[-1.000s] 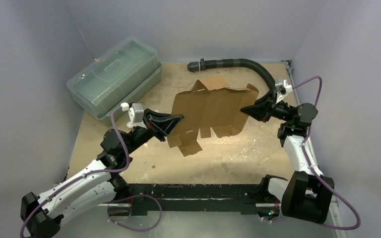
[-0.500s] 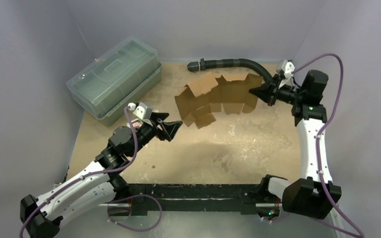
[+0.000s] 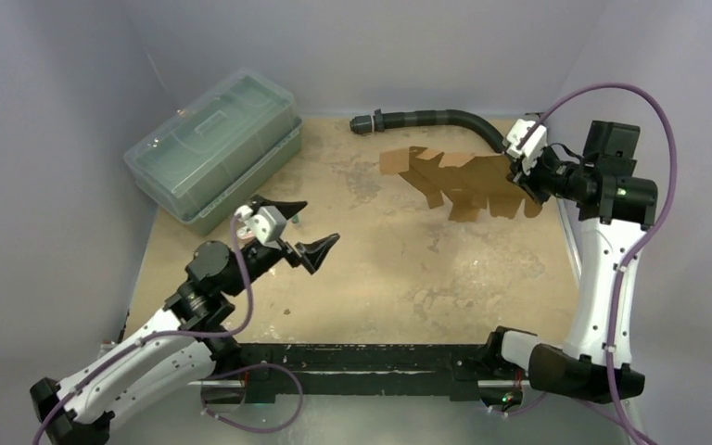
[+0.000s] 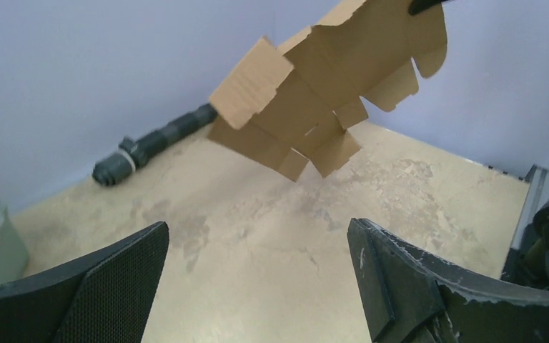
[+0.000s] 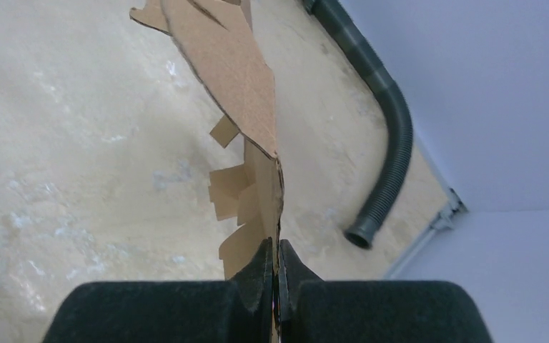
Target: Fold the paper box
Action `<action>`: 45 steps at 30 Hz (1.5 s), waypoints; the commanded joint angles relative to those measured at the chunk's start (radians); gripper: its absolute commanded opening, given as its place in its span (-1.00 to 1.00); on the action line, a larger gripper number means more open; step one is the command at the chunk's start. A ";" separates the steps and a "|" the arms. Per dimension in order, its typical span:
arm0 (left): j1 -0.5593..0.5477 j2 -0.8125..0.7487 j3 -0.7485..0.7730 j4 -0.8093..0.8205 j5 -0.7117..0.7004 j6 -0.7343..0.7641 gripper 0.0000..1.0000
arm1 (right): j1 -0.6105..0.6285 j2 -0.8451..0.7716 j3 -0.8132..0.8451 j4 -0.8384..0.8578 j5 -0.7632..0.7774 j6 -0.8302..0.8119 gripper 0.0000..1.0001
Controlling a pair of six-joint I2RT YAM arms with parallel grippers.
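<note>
The paper box (image 3: 464, 178) is a flat brown cardboard cut-out with flaps and tabs, hanging in the air over the far right of the table. My right gripper (image 3: 520, 182) is shut on its right edge. In the right wrist view the sheet (image 5: 221, 64) runs edge-on away from the pinching jaws (image 5: 277, 251). My left gripper (image 3: 304, 226) stands wide open and empty over the left middle of the table, well apart from the cardboard. Its wrist view shows the box (image 4: 329, 86) hanging above and beyond its spread fingers (image 4: 257, 229).
A large clear greenish lidded plastic bin (image 3: 213, 153) stands at the back left. A black corrugated hose (image 3: 436, 119) lies along the back wall and curves toward the right arm. Grey walls close in the table on three sides.
My left gripper has let go of the cardboard, opened wide and sunk a little. My right arm has carried the sheet up and to the right.
</note>
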 commanded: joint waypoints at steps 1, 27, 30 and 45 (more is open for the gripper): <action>0.001 0.179 0.041 0.294 0.224 0.248 0.92 | 0.031 -0.024 0.104 -0.142 0.120 -0.106 -1.00; -0.245 0.827 0.487 0.509 0.099 0.413 0.64 | 0.253 0.043 0.107 -0.146 0.149 0.016 -1.00; -0.245 0.858 0.503 0.533 0.033 0.418 0.48 | 0.258 0.043 0.103 -0.143 0.147 0.018 -1.00; -0.245 0.915 0.578 0.424 0.041 0.431 -1.00 | 0.262 0.031 0.072 -0.126 0.108 0.034 -1.00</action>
